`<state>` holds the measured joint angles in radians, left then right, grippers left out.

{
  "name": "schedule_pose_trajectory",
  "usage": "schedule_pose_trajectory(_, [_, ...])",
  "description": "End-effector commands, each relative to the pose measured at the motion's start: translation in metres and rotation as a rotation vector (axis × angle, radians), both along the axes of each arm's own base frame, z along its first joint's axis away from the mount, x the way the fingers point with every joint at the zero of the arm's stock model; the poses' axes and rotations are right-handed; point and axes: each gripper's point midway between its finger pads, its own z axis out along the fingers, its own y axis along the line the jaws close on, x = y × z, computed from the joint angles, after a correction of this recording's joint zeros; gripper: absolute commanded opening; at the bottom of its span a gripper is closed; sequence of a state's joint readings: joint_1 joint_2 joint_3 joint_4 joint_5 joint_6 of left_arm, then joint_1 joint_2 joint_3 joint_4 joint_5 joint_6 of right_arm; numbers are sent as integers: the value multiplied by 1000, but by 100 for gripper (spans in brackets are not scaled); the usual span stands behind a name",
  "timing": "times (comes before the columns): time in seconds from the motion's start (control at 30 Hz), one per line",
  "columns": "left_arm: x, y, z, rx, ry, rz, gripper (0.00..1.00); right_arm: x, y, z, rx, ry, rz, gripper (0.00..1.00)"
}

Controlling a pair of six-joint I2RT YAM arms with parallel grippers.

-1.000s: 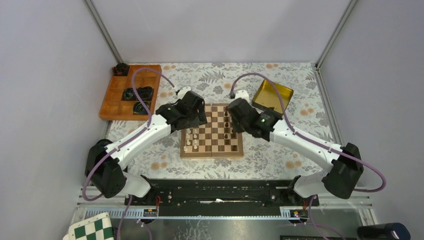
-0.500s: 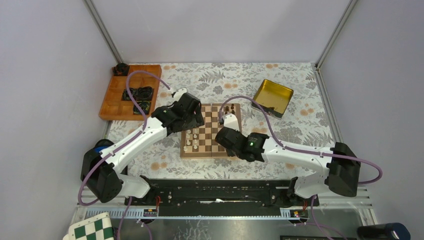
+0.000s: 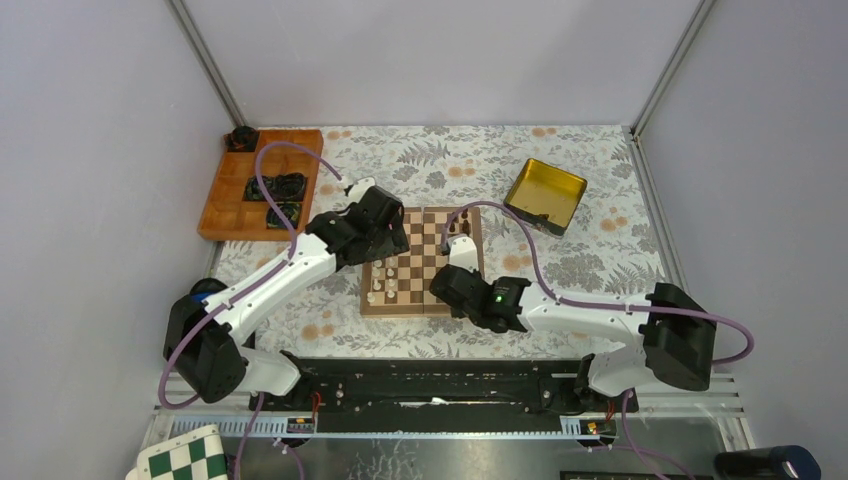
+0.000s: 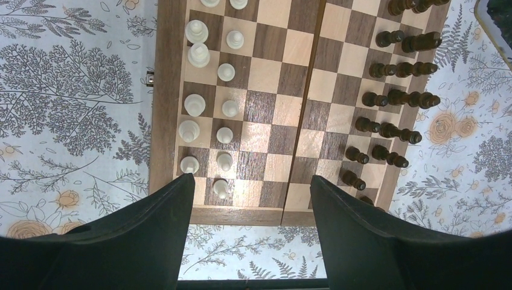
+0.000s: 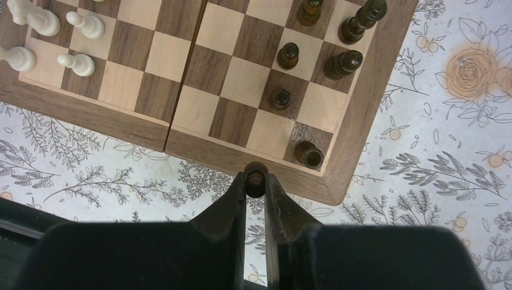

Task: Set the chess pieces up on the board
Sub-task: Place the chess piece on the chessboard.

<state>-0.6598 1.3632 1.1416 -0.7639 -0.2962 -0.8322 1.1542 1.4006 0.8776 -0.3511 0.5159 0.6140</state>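
Board (image 3: pixel 425 250) lies mid-surface (image 3: pixel 430 160) on floral cloth, just ahead of my arm bases. White pieces (image 4: pixel 195 105) stand in two rows along its left side and dark pieces (image 4: pixel 395 96) in two rows along the right, w/ the middle squares btwn them.

R claw (image 5: pixel 255 188) is pinched tight on one dark piece (image 5: pixel 255 179). I see it end-on in the wrist view, only its round top showing btwn the fingertips. It hangs over the board's near border at the dark end, just short of the squares; how high, can't tell. Nearest man on the board is the corner piece (image 5: pixel 309 154), a bit right & beyond. In the top view R claw (image 3: pixel 452 283) covers the near-right part of the board.

L claw (image 3: pixel 385 225) has its jaws wide apart w/ nothing btwn them, up over the board's far-left corner. Its wrist cam looks down the board's length: one finger (image 4: pixel 151 223) over the white-side corner, the other over the dark half, neither touching a piece as far as I can tell.

Orange tray (image 3: pixel 222 215) w/ black rings (image 3: pixel 280 187) sits at far left, apart from the board. Yellow tin (image 3: pixel 545 190) sits far right, near the board's far-right corner but not touching. Green-white checker board (image 3: pixel 185 460) pokes in at bottom left, off the surface.
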Motion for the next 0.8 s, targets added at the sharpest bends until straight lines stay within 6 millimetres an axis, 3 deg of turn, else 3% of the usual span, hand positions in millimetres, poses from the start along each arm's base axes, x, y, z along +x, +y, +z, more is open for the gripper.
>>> schedule_pose_trajectory(0.0, [2,5,-5,15,1,27,78,9,10,-1,39,-46,-46,0])
schedule_pose_trajectory(0.3, [-1,8,-9,22,10,26,78,13,16,-11,20,-40,-53,0])
schedule_pose_trajectory(0.77, [-5,11,-14,38,20,24,78,24,8,-25,-2,-18,-96,0])
